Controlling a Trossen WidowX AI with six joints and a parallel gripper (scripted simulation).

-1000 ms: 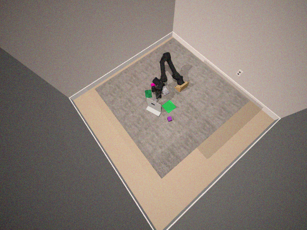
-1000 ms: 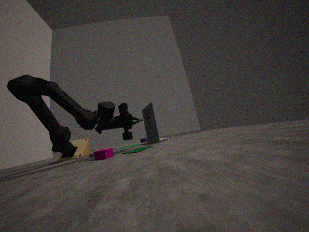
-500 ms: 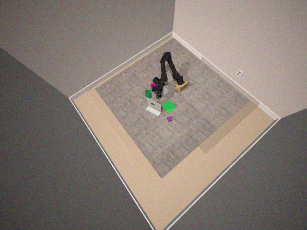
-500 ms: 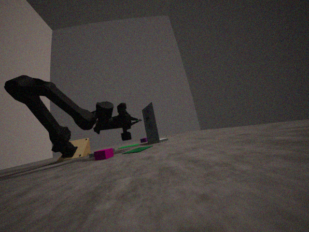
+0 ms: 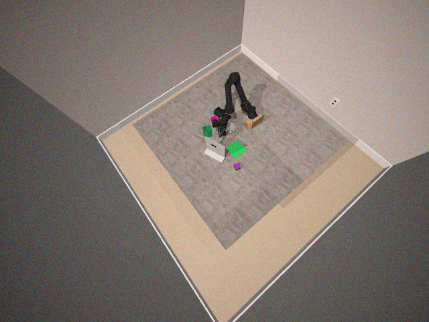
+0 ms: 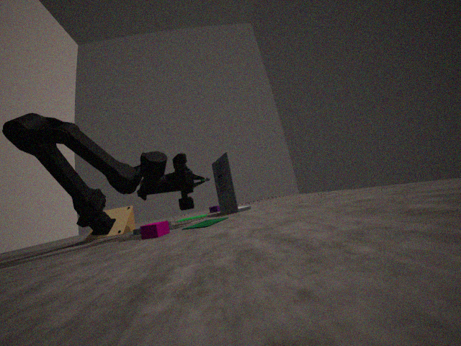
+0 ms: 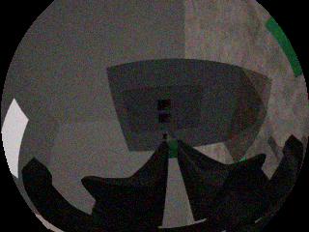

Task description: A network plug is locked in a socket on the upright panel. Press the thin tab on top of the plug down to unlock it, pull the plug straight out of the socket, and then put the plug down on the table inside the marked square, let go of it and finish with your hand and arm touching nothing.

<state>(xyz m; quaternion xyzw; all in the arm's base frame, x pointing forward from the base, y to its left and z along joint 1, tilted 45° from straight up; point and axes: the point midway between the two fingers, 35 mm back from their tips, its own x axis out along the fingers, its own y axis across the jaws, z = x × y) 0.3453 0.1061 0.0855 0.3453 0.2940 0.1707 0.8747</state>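
The upright grey panel [image 5: 220, 149] [image 6: 225, 189] [image 7: 217, 72] has dark socket openings in its face. My gripper [image 5: 220, 135] [image 6: 202, 180] [image 7: 171, 144] is shut on the small plug [image 5: 218, 138] [image 6: 207, 179] [image 7: 172, 149], a short way in front of the panel and well above the table. The plug looks clear of the socket face; its body shows as a green spot between the fingertips, its tab too small to make out. A bright green square [image 5: 236, 149] [image 6: 191, 218] and a darker green patch [image 5: 207, 131] [image 6: 205, 223] [image 7: 286, 48] lie flat on either side.
A magenta block [image 5: 213, 118] [image 6: 149, 231] lies near the arm. A purple block [image 5: 236, 166] [image 6: 214, 209] lies beyond the bright green square. A tan wedge [image 5: 254, 121] [image 6: 121, 221] stands at the arm's base. A light grey piece [image 5: 231, 127] lies beside the gripper in the top view.
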